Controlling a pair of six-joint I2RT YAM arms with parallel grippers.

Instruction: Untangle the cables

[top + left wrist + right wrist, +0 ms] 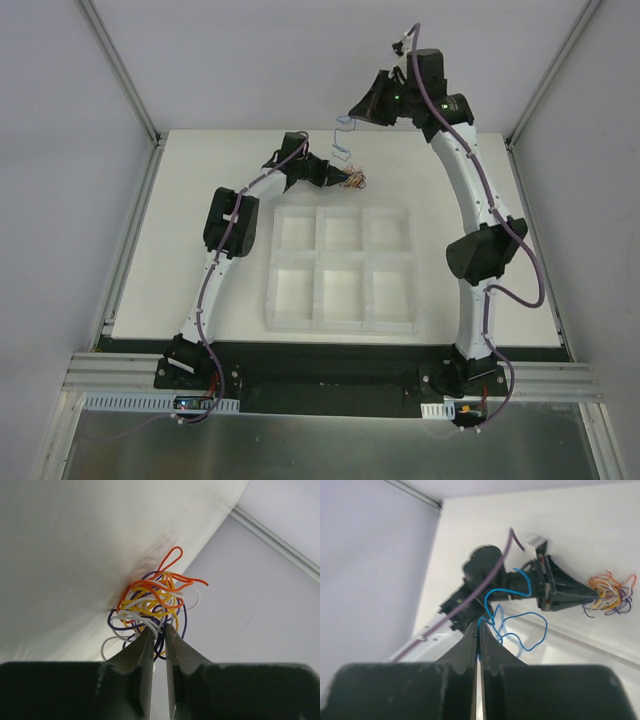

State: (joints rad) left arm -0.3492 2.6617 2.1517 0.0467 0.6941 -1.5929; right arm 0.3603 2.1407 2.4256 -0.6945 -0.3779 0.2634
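a: where's the tangle (155, 602)?
b: far side of the desk (200, 270), right at the left hand (159, 629). tips are pinched on its near strands.
a: right hand (479, 625)?
b: raised above it, closed on a thin blue wire (522, 630) dangling toward the heap. can't tell if it's free. wires slick, springy, curly loops, no clear long axis.

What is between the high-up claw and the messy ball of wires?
A curly blue wire, dangling from the right gripper's shut tips toward the tangle pinched by the left gripper. The top view shows it best.
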